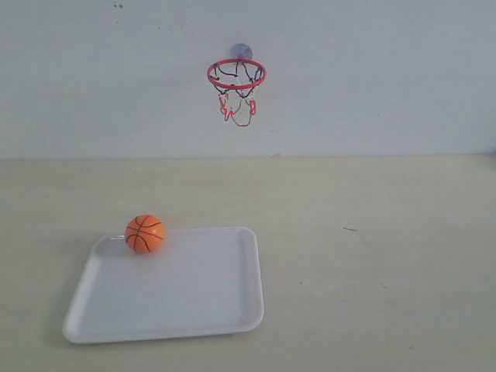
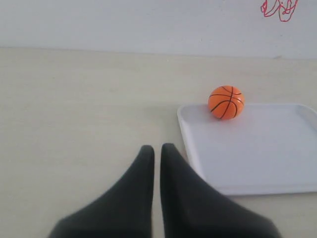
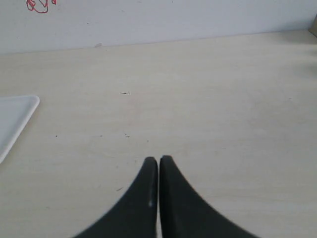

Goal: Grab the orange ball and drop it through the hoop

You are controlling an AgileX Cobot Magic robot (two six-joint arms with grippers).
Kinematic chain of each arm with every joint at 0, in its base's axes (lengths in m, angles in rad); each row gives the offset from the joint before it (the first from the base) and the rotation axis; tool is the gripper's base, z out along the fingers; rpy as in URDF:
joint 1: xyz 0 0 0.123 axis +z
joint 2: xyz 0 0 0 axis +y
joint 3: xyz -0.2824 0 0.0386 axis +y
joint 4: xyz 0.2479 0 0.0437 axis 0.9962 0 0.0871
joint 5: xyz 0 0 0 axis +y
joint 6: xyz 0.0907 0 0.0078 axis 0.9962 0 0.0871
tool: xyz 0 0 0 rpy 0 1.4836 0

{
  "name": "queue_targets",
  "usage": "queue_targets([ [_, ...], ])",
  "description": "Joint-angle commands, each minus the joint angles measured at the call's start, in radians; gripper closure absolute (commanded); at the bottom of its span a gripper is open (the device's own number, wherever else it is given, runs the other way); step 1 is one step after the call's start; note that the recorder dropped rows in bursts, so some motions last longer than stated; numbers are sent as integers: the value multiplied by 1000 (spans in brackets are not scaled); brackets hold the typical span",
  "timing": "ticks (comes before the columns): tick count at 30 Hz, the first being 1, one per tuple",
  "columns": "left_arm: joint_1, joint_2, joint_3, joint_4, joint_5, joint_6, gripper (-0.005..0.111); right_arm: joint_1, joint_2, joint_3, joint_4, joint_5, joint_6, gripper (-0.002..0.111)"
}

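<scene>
The orange ball (image 1: 145, 233) (image 2: 226, 102) rests on the far left corner of a white tray (image 1: 201, 310) (image 2: 277, 163). The hoop (image 1: 236, 74), red-ringed with a string net and a bluish suction cup, hangs on the back wall above the table; only the net's red strings (image 2: 280, 7) (image 3: 38, 5) show in the wrist views. My left gripper (image 2: 157, 147) is shut and empty over the bare table, short of the tray's near left corner. My right gripper (image 3: 158, 158) is shut and empty over the table, right of the tray. Neither arm appears in the exterior view.
The pale wooden table (image 1: 372, 256) runs back to a white wall (image 1: 372, 77). The tray's corner (image 3: 15, 116) shows at the edge of the right wrist view. A dark object (image 3: 314, 25) sits at the table's far right corner.
</scene>
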State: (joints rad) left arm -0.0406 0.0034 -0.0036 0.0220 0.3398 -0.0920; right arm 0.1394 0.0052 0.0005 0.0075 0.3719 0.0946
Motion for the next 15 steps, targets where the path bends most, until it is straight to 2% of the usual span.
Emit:
queue_targets([
  [1,-6,-3,4,5,-10,50,103,0,-5,-1,-7,-5,0,108],
  [7,-6,-3,4,5,-331,154,103,0,-5,-1,-7,-5,0,108],
  [8,-6,-3,4,5,-475,156,103,0,-5,-1,-7,-5,0,108],
  [15,-6,-3,4,5,-972,131,103,0,-5,-1,-7,-5,0,108],
])
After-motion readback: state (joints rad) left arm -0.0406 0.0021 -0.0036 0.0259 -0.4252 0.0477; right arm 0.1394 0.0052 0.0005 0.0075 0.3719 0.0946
